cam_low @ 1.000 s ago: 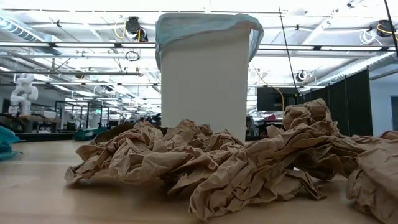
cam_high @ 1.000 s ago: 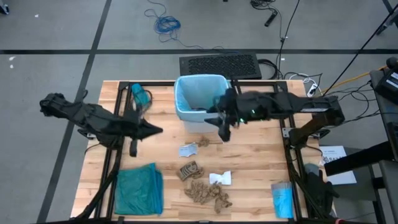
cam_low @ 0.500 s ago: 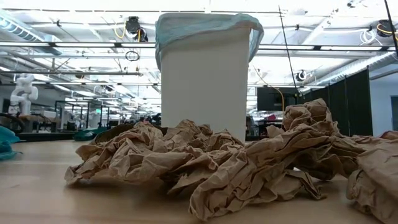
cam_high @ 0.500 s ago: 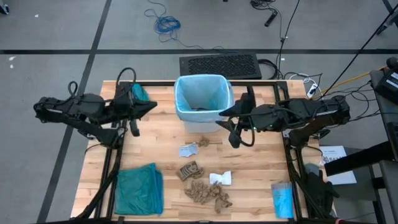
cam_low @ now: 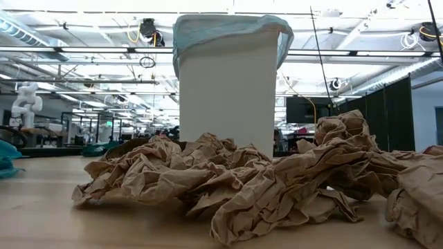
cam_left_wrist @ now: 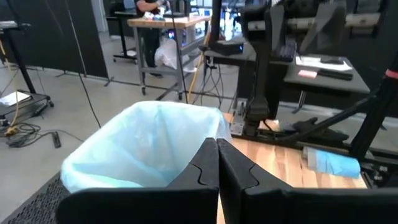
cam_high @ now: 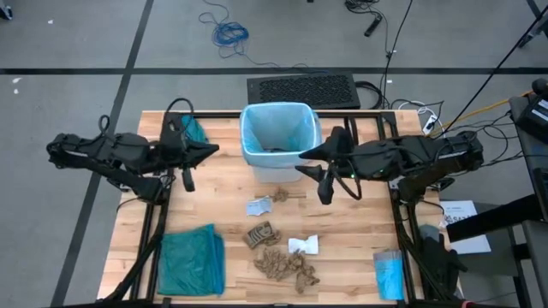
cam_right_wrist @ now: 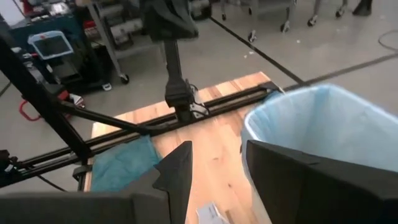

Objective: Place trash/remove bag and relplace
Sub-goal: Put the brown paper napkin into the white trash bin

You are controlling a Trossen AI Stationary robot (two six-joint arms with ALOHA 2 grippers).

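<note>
The white bin [cam_high: 257, 158] stands at the table's far middle. The pale blue bag [cam_high: 278, 128] lines it, and the bag's rim is folded over the bin's top [cam_low: 228, 28]. The trash lies on the table nearer the front: brown paper scraps [cam_high: 287, 267], a whitish wrapper [cam_high: 304, 245] and small pieces [cam_high: 261, 206]. My left gripper [cam_high: 216, 150] is shut and level, left of the bin, pointing at it [cam_left_wrist: 217, 155]. My right gripper [cam_high: 304, 162] hovers open at the bin's near right corner, with nothing between its fingers [cam_right_wrist: 216, 149].
A folded teal-green bag [cam_high: 193, 261] lies at the near left. A small blue packet [cam_high: 388, 274] lies at the near right, and a teal item [cam_high: 193, 130] sits at the far left. Crumpled brown paper [cam_low: 242, 180] fills the front of the low view. A keyboard [cam_high: 301, 88] lies behind the table.
My left gripper, still shut, has swung toward the table's far edge and now points at the bin. My right gripper has drawn back from over the bin's near right corner toward the table's right edge and risen slightly. The bin, the bag and the trash have stayed where they were.
</note>
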